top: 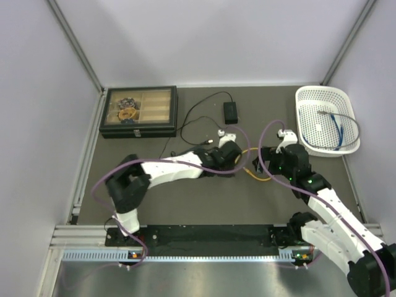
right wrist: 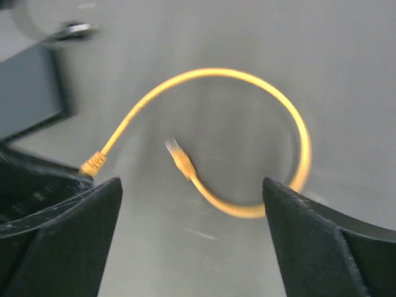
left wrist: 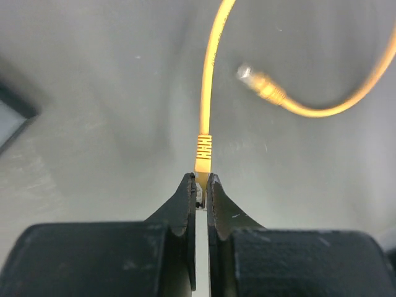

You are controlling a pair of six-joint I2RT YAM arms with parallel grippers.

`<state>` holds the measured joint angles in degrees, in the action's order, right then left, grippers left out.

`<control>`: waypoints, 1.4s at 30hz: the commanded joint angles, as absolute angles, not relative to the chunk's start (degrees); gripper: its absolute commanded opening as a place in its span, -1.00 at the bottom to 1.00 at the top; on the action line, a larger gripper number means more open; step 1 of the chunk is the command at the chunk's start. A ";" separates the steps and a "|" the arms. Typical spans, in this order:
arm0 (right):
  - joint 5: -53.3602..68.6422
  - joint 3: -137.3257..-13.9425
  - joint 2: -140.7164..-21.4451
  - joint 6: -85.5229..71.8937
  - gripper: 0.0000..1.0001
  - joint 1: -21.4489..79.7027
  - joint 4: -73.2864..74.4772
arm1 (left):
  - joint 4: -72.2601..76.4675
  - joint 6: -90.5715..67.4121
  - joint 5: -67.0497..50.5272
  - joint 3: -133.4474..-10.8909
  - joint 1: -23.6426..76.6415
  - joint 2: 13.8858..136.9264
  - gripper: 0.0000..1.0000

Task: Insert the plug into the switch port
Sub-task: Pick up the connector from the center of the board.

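**A:** What are we seeing the left gripper (left wrist: 201, 184) doing?

**B:** It is squeezing its two black fingers (left wrist: 179, 210) tight on the plug (left wrist: 203, 158) at one end of the thin yellow network cable (left wrist: 210, 68). Only the ribbed yellow boot is sticking out past the tips.

**A:** And the cable's other end?

**B:** It is lying loose on the grey table (left wrist: 93, 93), with the cable curling round in a loop. The free plug (right wrist: 178, 154) is pointing inward (we are seeing it blurred in the right wrist view).

**A:** How is the right gripper (right wrist: 192, 185) standing?

**B:** It is hanging wide open over that loop, gripping nothing, with a finger on either side of the free plug.

**A:** Where are we finding the switch port?

**B:** We are catching only a flat dark grey plastic box (right wrist: 31, 93) at the left edge of the right wrist view, near the left gripper. We cannot tell where the socket sits on it.

**A:** Anything else?

**B:** A black compartment case with a clear top (top: 138, 111) is sitting far left and a small black power brick (top: 230, 111) is lying mid-table. A white plastic basket (top: 306, 93) is holding a blue cable (top: 339, 127) far right.
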<state>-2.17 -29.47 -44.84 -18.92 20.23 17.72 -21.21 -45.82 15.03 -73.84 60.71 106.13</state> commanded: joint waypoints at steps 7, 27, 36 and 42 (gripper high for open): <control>27.68 -24.70 -41.75 -7.21 0.79 21.79 -3.68 | -30.13 -24.89 -18.00 -67.94 45.62 86.06 -1.00; 6.15 -34.01 -52.73 32.08 0.40 57.04 -7.55 | -43.24 -13.36 -26.46 -70.93 41.48 76.29 -1.00; 8.70 -37.79 -56.69 35.68 0.00 59.68 -9.41 | -43.59 -13.01 -27.60 -71.45 41.40 76.20 -1.00; 11.77 -39.46 -59.32 36.04 -0.10 59.68 -7.38 | -43.33 -13.10 -28.12 -71.81 41.48 76.46 -1.00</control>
